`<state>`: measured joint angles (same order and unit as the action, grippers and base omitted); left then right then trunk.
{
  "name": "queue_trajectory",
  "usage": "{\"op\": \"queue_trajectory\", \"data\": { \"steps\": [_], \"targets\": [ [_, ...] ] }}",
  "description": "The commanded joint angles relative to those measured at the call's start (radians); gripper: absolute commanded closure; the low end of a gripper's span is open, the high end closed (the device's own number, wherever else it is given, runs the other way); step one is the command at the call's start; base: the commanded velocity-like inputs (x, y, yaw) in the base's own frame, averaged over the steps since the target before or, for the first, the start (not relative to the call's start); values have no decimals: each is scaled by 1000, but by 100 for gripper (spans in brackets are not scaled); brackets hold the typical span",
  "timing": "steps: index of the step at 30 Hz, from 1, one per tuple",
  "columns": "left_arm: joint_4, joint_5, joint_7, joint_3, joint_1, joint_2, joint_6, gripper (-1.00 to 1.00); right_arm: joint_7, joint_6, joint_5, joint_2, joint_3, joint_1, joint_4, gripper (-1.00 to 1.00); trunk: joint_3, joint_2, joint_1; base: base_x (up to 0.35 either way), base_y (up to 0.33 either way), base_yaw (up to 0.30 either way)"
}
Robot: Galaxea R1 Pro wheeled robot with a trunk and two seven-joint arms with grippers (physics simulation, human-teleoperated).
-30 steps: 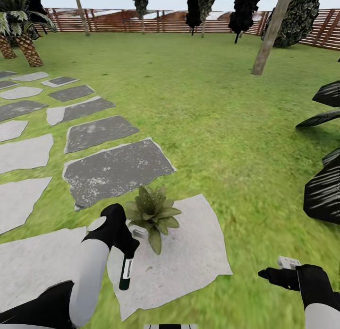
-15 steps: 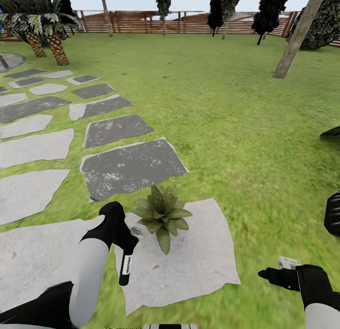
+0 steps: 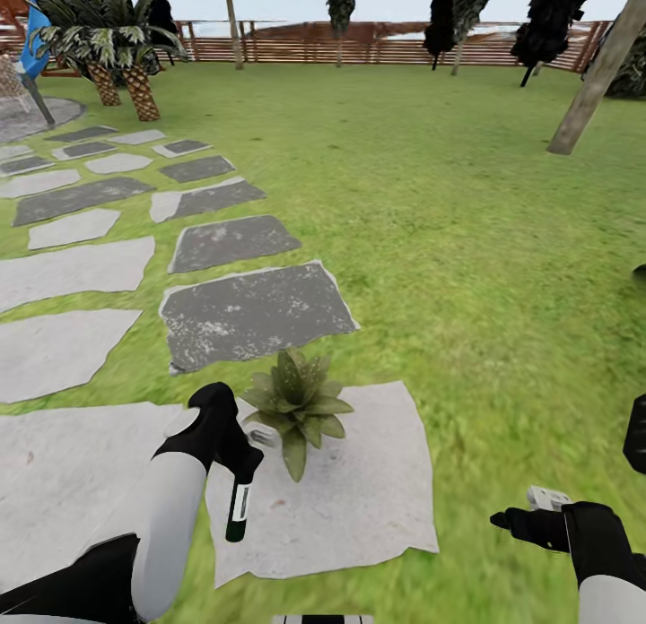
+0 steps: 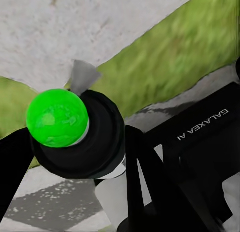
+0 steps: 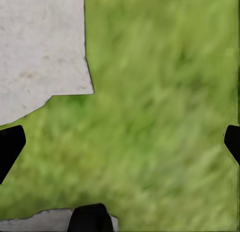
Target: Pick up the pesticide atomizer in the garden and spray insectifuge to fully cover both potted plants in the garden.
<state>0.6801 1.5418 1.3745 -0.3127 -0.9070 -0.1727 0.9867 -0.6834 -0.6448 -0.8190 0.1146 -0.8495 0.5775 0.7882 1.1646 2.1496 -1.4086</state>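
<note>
White cylindrical forearms [image 3: 170,516] ending in matte black wrists and black grippers, left gripper [image 3: 240,461], right gripper [image 3: 513,519] with a small pale grey block, seemingly a fitting, plus white "GALAXEA AI" lettering [image 4: 202,125] on black housing.

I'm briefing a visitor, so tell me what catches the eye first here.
First, the low rosette of pointed green leaves sitting on a pale grey stepping stone near the robot. Just beside it, the left gripper holds a slim dark-green spray bottle with a white label, hanging downward. The empty right gripper hovers over the lawn.
</note>
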Motion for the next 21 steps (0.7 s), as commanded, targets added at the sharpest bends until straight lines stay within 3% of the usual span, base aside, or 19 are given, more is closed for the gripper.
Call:
{"op": "queue_trajectory", "data": {
  "steps": [1,7,21],
  "targets": [
    [1,11,9,-7,-1,-2,10,100,-10,0,-11,0,-3,1,1,-100,1,0,0,13,-339,248],
    [1,11,9,-7,-1,-2,10,100,-10,0,-13,0,-3,1,0,-100,1,0,0,15,-158,254],
    [0,8,9,-4,-1,-2,10,100,-10,0,-14,0,-3,1,0,-100,1,0,0,1,-7,256]
  ]
}}
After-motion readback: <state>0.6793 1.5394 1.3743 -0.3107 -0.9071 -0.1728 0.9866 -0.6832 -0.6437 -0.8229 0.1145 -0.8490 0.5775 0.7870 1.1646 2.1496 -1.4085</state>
